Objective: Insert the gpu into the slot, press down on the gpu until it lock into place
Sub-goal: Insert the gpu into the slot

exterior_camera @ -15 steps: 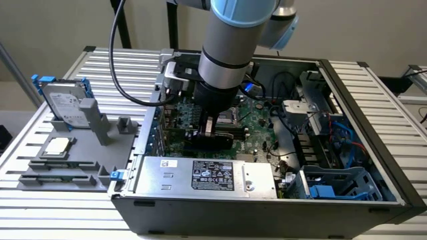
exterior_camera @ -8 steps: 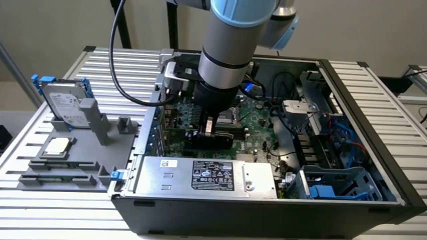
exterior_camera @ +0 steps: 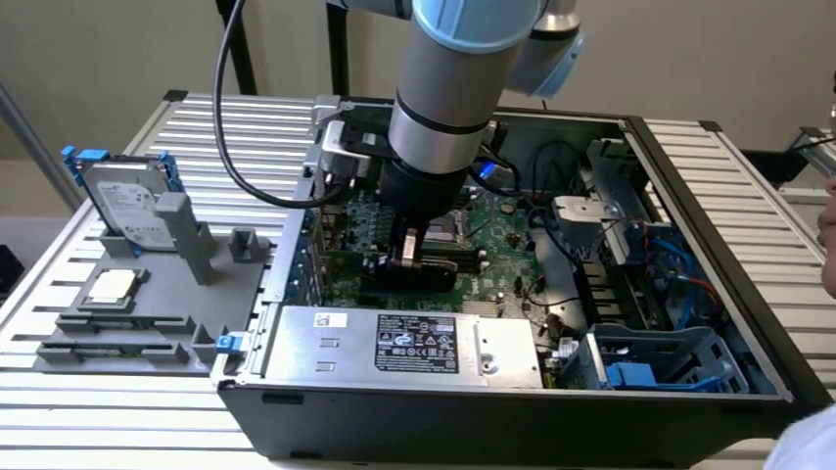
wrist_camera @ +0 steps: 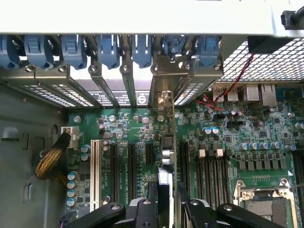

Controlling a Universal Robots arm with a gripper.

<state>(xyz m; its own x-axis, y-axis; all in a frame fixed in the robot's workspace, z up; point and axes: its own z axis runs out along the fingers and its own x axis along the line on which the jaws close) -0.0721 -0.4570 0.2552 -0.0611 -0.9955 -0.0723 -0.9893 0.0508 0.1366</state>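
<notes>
Grey arm (exterior_camera: 451, 88) w/ blue caps (exterior_camera: 555, 59), black end effector (exterior_camera: 413, 262).

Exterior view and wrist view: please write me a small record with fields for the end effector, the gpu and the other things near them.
end effector: closed on the gpu, one finger on each side
gpu: upright on edge over the motherboard
locked in place: cannot tell
power supply: silver labelled box inside the case
hard drive: outside the case, on the exterior view's left
</notes>
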